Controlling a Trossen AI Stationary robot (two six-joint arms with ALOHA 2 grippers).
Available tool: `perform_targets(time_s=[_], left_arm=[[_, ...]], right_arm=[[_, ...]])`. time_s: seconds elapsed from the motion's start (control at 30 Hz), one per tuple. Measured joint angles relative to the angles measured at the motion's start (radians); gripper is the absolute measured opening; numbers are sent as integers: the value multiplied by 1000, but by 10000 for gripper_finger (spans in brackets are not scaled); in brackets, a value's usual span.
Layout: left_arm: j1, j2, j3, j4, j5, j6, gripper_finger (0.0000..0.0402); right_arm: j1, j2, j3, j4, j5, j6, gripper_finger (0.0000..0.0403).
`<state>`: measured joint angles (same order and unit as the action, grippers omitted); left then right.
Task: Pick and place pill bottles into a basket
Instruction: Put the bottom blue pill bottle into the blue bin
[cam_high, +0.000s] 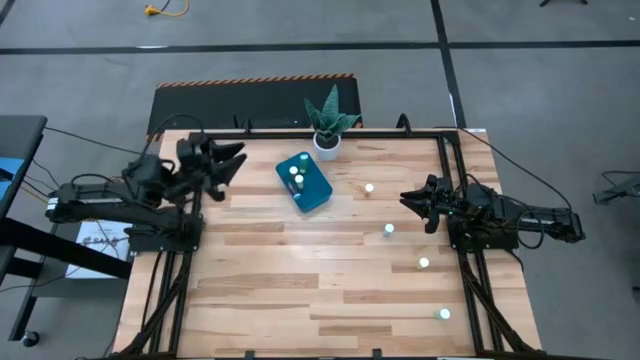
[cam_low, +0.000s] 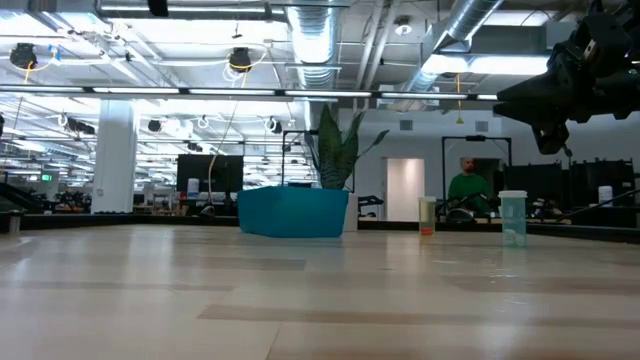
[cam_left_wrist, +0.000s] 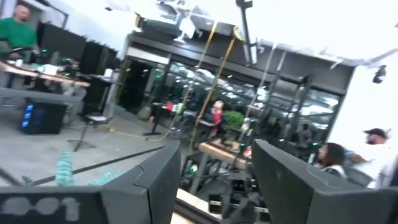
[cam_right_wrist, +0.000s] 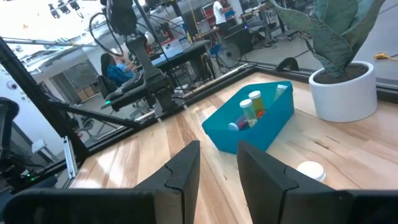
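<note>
The teal basket (cam_high: 303, 182) stands on the wooden table near its far edge and holds four pill bottles (cam_right_wrist: 252, 107). Several more pill bottles stand loose on the table's right half (cam_high: 369, 188), (cam_high: 389, 230), (cam_high: 424, 264), (cam_high: 444, 314). My left gripper (cam_high: 236, 160) is raised by the table's left edge, left of the basket. Its fingers (cam_left_wrist: 155, 180) stand open with nothing between them. My right gripper (cam_high: 408, 197) hangs at the right side, pointing toward the basket. It is open by a narrow gap (cam_right_wrist: 219, 168) and holds nothing. One loose bottle's white top (cam_right_wrist: 310, 169) shows just beyond it.
A white pot with a green plant (cam_high: 328, 125) stands just behind the basket at the far edge. A black frame rail (cam_high: 445, 180) runs along the table's right side. People show in the room beyond the table (cam_low: 466, 185).
</note>
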<state>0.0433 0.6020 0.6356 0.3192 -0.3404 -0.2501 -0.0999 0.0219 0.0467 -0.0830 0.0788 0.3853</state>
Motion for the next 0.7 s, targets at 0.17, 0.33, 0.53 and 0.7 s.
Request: perform_targets(time_s=[0.17,0.33,0.53,0.7], left_arm=[[-20,-113,-95,10,8,11,186],[-22,-265,-204,17,32,-11,186],[-22,-452,-319,14,104,-48,186],[-22,-591,-426,13,166,-113,186]], right_arm=[[0,0,0,0,0,0,100],[0,0,0,0,0,0,100],[0,0,0,0,0,0,100],[0,0,0,0,0,0,100]])
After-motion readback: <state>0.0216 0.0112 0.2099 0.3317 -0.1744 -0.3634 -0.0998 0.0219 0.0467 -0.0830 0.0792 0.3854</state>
